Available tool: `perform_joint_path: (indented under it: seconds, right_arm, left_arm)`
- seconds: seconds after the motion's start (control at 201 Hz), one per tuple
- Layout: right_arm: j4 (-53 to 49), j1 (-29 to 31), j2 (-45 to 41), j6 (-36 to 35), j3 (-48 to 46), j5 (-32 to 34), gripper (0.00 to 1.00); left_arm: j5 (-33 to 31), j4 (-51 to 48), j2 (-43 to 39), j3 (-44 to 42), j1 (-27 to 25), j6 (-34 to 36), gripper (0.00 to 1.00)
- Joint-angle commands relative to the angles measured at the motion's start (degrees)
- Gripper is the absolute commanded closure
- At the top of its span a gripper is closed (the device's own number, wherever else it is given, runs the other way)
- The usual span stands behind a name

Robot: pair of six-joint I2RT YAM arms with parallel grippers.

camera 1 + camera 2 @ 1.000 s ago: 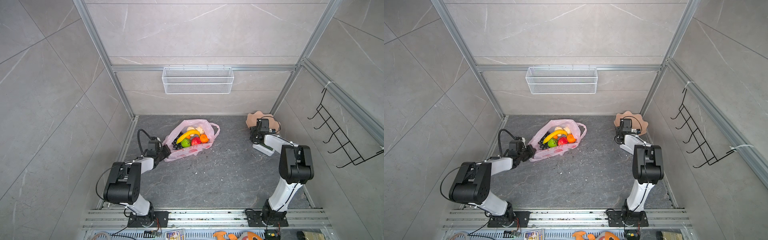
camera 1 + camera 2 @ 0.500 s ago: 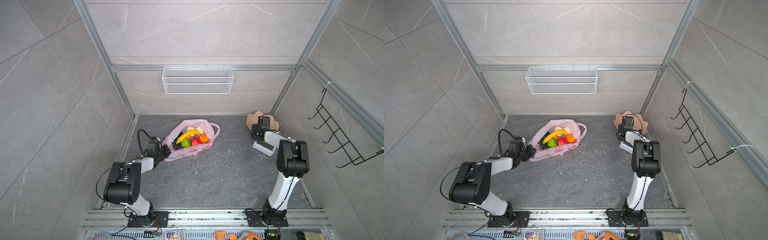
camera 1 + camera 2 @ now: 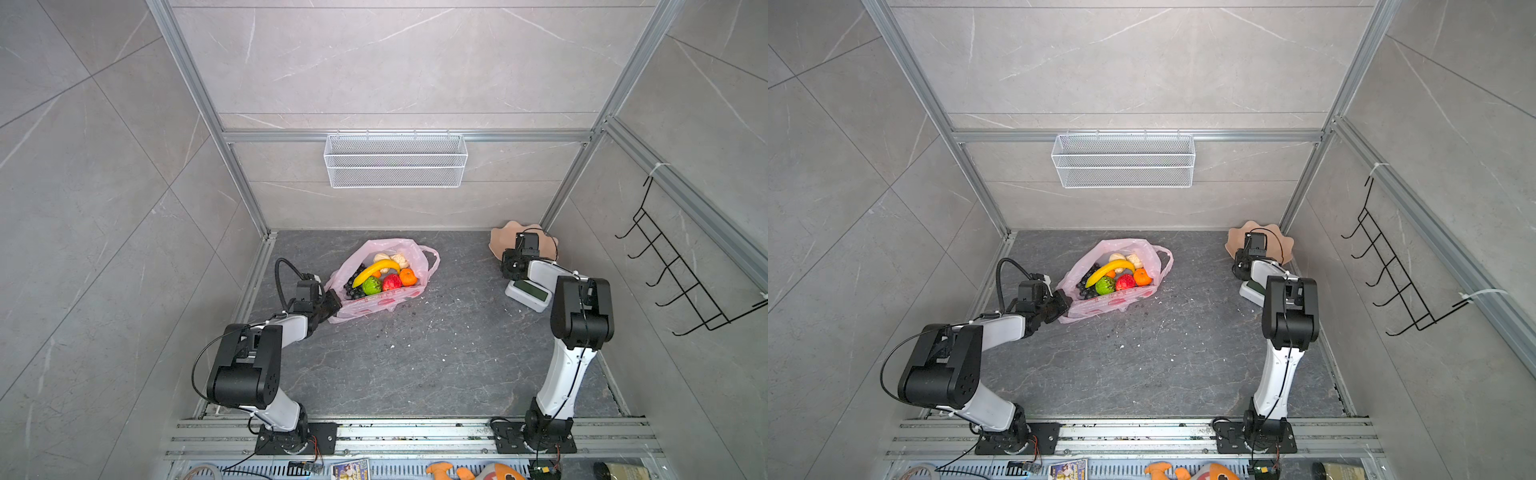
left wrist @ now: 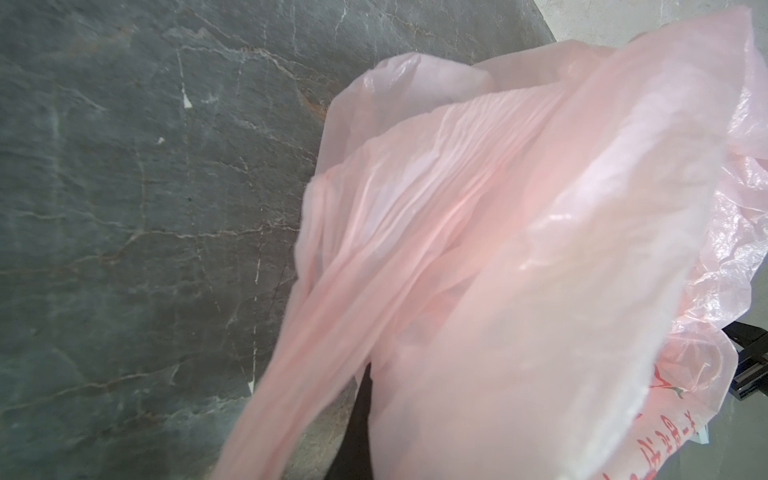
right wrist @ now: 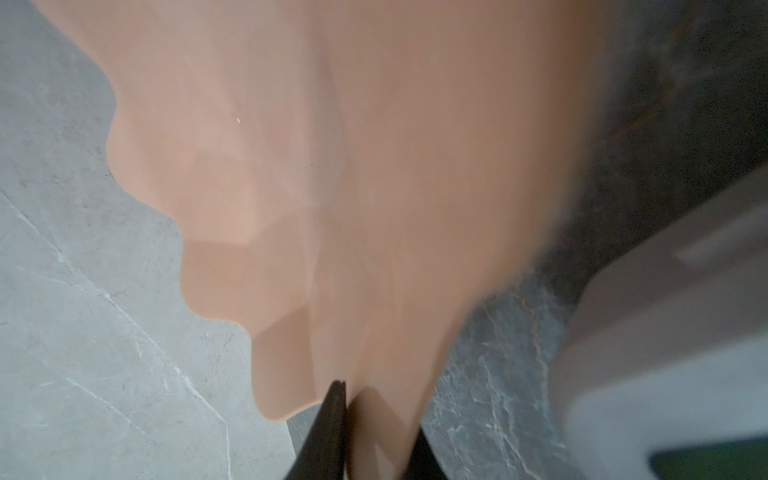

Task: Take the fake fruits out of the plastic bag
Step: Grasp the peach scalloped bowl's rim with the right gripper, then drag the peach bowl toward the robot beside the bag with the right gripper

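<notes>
Blurred peach dish [image 5: 374, 166]; white device [image 5: 665, 382] cropped

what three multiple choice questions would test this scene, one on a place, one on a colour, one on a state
1. The peach dish lies: A) far right corner B) near left corner C) centre
2. The plastic bag is: A) blue B) pale pink C) green
3. The fake fruits are: A) scattered loose B) on the dish C) inside the bag
Answers: 1 A, both top views show it far back on the right; 2 B, pink film fills the left wrist view; 3 C, all lie within the bag's open mouth.
</notes>
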Motion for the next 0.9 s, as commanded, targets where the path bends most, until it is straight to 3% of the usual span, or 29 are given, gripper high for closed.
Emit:
perform_joint_path:
  seconds: [0.0,0.264,0.593,0.891]
  right_arm:
    - [-1.82,-0.08,0.3,1.59,-0.66,-0.97,0.86]
    - [1.43,0.42,-3.92,0.71,-5.65,-4.34,1.0]
    - [0.7,4.51,-14.19,-7.59,-15.22,-12.39,1.0]
    - [-10.61,5.36,-32.91,-20.08,-30.43,-18.84,1.0]
  left_arm:
    - [0.84,1.66,-1.22,0.17,0.14,0.84,0.97]
    - [0.45,1.31,-1.4,0.34,0.11,1.07,0.96]
    - [0.16,0.98,-1.22,0.63,0.14,1.31,0.96]
    - [-1.26,0.69,-2.61,0.1,0.14,1.64,0.96]
